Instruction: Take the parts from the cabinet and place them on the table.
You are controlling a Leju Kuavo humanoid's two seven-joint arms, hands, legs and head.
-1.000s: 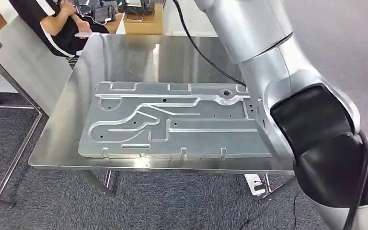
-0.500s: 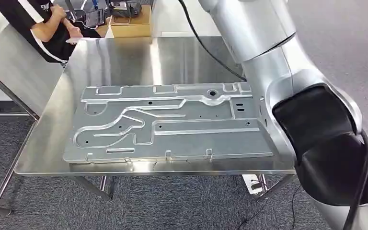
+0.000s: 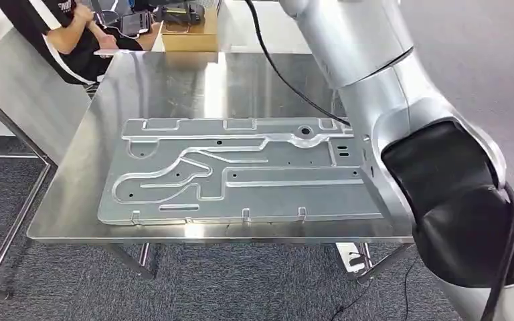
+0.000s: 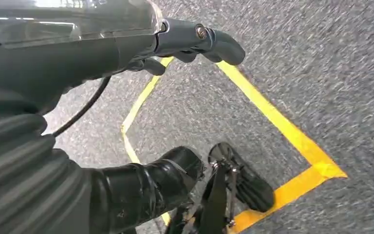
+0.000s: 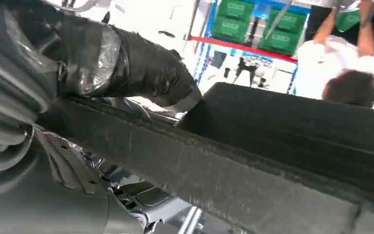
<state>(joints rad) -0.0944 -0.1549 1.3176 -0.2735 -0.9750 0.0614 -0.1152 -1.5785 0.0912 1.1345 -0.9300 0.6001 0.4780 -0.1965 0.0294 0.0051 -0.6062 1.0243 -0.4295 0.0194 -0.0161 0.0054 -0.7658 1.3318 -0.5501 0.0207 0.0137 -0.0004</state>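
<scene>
- A large stamped sheet-metal panel (image 3: pixel 241 170), with raised ribs, small holes and short tabs along its edges, lies flat on the steel worktop (image 3: pixel 167 80), its long side along the worktop's near edge.
- The panel's right end runs under the robot's silver right arm (image 3: pixel 401 127) in the head view, which crosses over that side of the worktop.
- In the right wrist view, the right hand (image 5: pixel 126 63) sits against a dark, rough-edged slab (image 5: pixel 253 161); its thumb lies on top of the slab's edge, but I cannot tell whether the fingers grip it or merely rest there.
- The left hand (image 4: pixel 141 48) hangs over grey carpet (image 4: pixel 321 63) marked with yellow tape (image 4: pixel 277 122); its fingers (image 4: pixel 214 41) are stretched out apart from the thumb and hold nothing.
- A black cable (image 3: pixel 274 63) trails across the far part of the worktop toward the right arm.
- Beyond the worktop's far-left corner a person (image 3: pixel 60 30) in a dark top sits, beside a cardboard box (image 3: pixel 191 33).
- The worktop stands on thin metal legs over grey carpet.
</scene>
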